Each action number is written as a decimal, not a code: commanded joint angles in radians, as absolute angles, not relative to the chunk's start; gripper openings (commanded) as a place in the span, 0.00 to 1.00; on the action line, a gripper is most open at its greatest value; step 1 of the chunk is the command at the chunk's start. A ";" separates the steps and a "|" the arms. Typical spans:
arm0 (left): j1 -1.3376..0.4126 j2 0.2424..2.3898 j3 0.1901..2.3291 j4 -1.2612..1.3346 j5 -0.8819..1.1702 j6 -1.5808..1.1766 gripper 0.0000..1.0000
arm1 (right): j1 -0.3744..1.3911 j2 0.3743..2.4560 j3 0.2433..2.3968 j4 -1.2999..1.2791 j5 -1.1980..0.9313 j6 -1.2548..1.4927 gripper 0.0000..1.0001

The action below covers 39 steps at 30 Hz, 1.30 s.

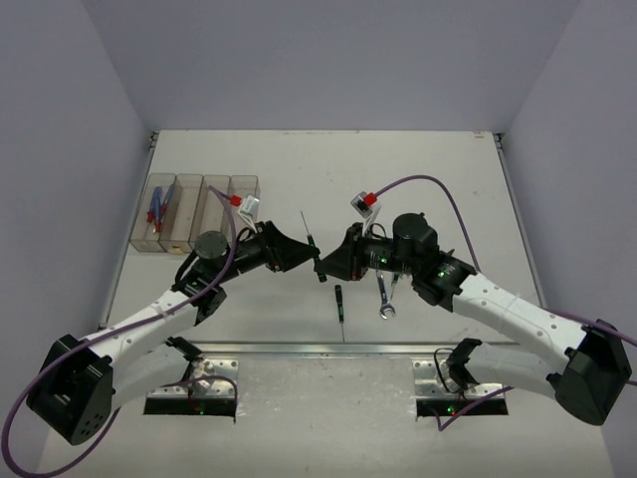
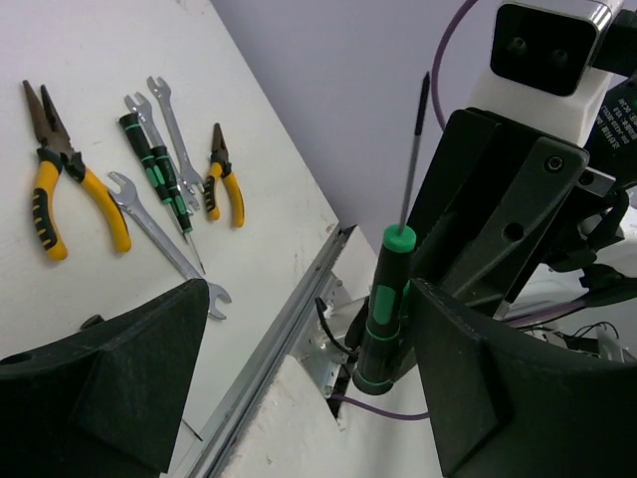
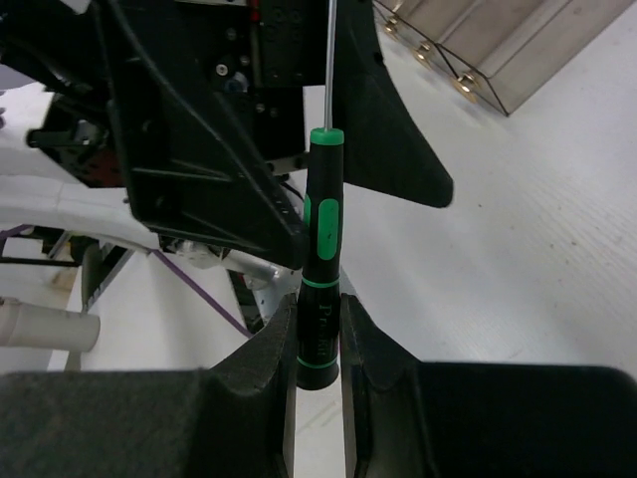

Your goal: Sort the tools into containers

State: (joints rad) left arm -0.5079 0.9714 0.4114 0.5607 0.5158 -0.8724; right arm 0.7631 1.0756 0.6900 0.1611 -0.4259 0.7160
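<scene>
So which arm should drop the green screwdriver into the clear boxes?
Left, probably. The bins sit on the left side, nearer that arm, and the left gripper stands open around the screwdriver that the right gripper holds.

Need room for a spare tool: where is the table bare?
Bare: the far strip of table right of the bins, and right of the right arm. Crowded: the middle, where the right pincer and open left pincer meet at the held screwdriver, wrench and loose screwdriver nearer.
</scene>
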 commanded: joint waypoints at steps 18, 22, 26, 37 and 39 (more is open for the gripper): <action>-0.546 1.288 1.158 -0.451 -0.294 -0.235 0.00 | 0.770 0.997 0.790 -0.327 0.182 0.674 0.99; -0.441 1.417 1.290 -0.563 -0.493 -0.201 0.00 | 0.764 0.937 0.739 -0.379 0.265 0.633 0.99; -0.351 1.528 1.375 -0.515 -0.583 -0.147 0.00 | 0.737 0.904 0.712 -0.381 0.276 0.586 0.99; -0.060 1.597 1.272 -0.155 -0.728 0.329 0.00 | 0.675 0.883 0.617 -0.366 0.180 0.514 0.99; -0.036 1.633 1.234 -0.098 -0.773 0.348 0.00 | 0.671 0.872 0.607 -0.360 0.158 0.504 0.99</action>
State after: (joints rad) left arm -0.0958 1.6480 1.2913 -0.2923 -0.6874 0.2257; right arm 0.6806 0.9052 0.6289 -0.3879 0.1832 0.5404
